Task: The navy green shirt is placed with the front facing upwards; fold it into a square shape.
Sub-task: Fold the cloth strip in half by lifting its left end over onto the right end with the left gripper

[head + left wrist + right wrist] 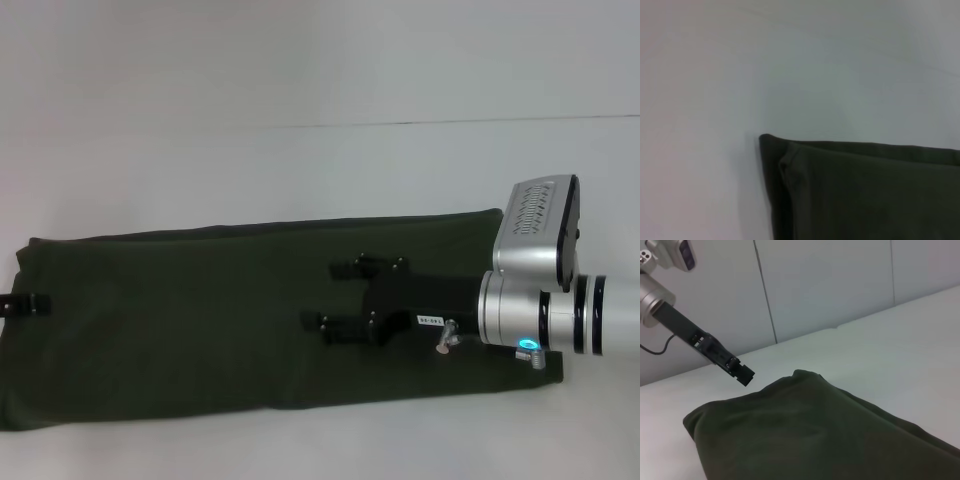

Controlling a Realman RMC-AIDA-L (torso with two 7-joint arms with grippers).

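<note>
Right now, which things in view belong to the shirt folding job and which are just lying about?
Job:
navy green shirt, folded into a long strip
right hand, open over it
left hand, at its end

Just there:
white table
wall panels

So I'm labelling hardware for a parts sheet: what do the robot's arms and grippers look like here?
The right arm is a silver cylinder with black rings, a glowing blue light, and a silver box with a ridged grille on top. Its right gripper is black, with two short blocky fingers and a small white label at the base. The left gripper is also black, on a silver wrist with a thin dark cable.
</note>
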